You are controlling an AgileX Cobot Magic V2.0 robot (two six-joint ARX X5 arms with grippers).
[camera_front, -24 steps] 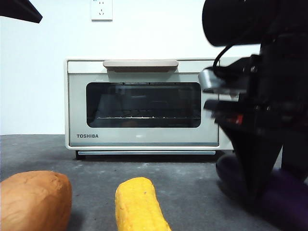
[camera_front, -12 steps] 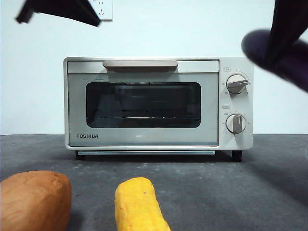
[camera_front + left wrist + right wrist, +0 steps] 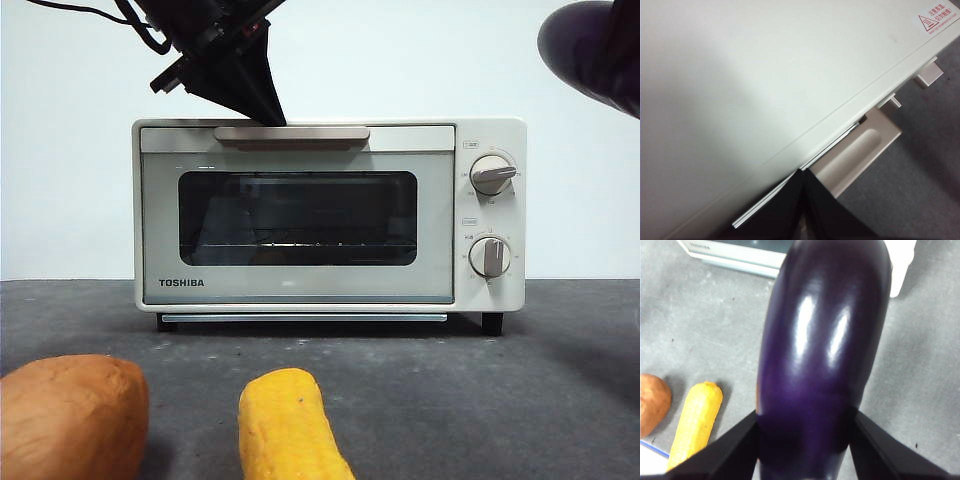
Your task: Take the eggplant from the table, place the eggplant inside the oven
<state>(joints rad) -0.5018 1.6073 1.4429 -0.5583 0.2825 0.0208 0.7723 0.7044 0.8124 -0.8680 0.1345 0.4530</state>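
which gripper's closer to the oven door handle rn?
Left. The left gripper sits just above the oven's handle, jaws together. The right gripper holds the eggplant up high beside the oven.

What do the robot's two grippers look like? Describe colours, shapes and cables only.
Left gripper: matte black jaws tapering to a wedge-like point, on a dark angular body with thin black cables looping off above. Right gripper: two flat black jaws, smooth and unmarked, widening toward their base. No lettering shows on either.
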